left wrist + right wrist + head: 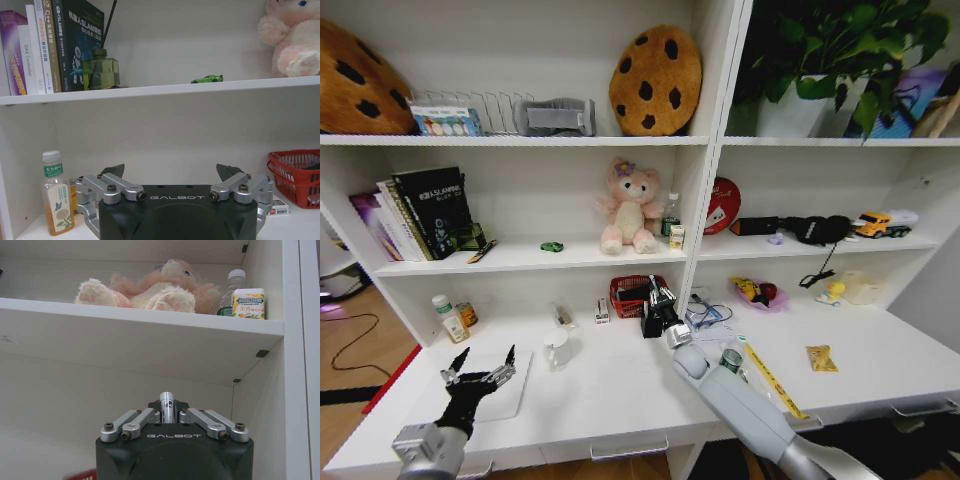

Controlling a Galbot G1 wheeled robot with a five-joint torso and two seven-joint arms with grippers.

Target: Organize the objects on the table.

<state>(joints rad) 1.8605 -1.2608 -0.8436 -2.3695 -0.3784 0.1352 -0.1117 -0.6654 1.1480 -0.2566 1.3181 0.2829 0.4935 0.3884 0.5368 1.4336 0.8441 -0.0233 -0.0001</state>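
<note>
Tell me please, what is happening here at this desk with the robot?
The robot is tidying a white desk under the shelves. Its right gripper is raised over the back of the desk, near the red basket, and is shut on a small white tube. Its left gripper is open and empty, above the desk's left end over a flat white item. A snack packet and a yellow ruler lie on the desk's right side.
</note>
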